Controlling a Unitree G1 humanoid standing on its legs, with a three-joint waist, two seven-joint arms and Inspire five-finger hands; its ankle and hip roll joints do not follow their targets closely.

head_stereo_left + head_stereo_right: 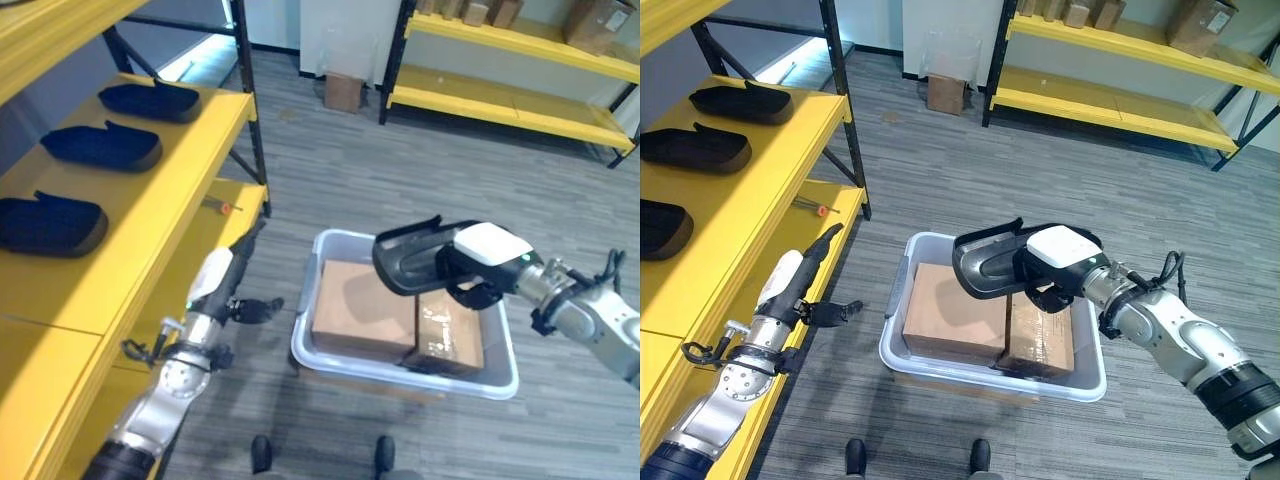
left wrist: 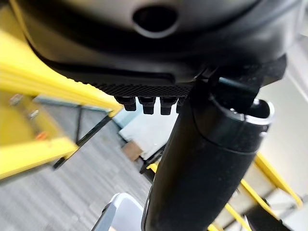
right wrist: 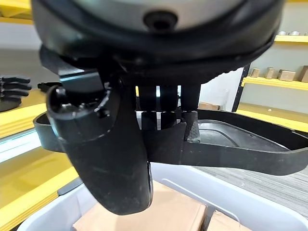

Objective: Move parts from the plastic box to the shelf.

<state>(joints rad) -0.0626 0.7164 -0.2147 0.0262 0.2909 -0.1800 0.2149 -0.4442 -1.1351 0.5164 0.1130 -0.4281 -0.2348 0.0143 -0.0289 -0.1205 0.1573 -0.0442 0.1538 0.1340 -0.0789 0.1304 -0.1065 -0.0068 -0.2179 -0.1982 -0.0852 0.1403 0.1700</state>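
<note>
My right hand (image 1: 478,262) holds a black moulded part (image 1: 412,256) above the grey plastic box (image 1: 330,362); its fingers (image 3: 159,118) and thumb (image 3: 108,159) pinch the black part (image 3: 231,144) at its rim. Two brown cardboard blocks (image 1: 365,308) lie inside the box. Three similar black parts (image 1: 100,146) rest in a row on the yellow shelf (image 1: 190,175) at the left. My left hand (image 1: 222,290) hangs beside the shelf's lower board, left of the box, fingers straight and holding nothing.
A black upright post (image 1: 250,100) stands at the shelf's corner. A second yellow rack (image 1: 510,100) with boxes runs along the back wall, and a small cardboard box (image 1: 343,91) sits on the floor beside it. Grey floor (image 1: 400,170) lies between them.
</note>
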